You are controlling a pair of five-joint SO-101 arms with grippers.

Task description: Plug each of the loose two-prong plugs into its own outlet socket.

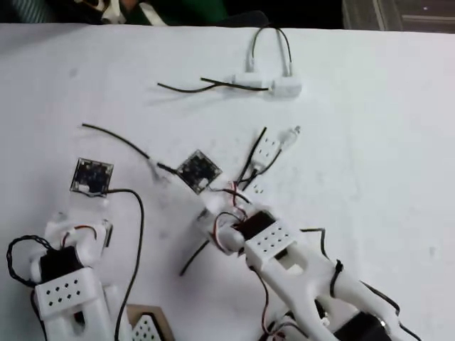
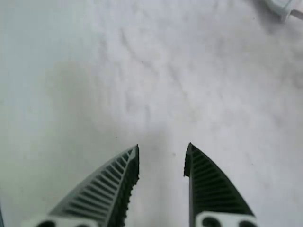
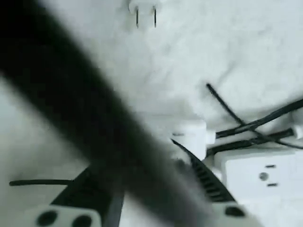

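The high view looks steeply down on the white table [image 1: 377, 163] from overhead; the left wrist view faces it closely, past the left gripper [image 2: 162, 152]; the right wrist view sits low beside black cables [image 3: 246, 124] that the high view shares.

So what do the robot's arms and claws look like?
Both arms are white plastic with black motors. The left arm and right arm each carry a panel dotted with small round holes, and thin red and black wires loop around them. The left claw has two pointed, ridged fingers, like little saw-edged triangles.
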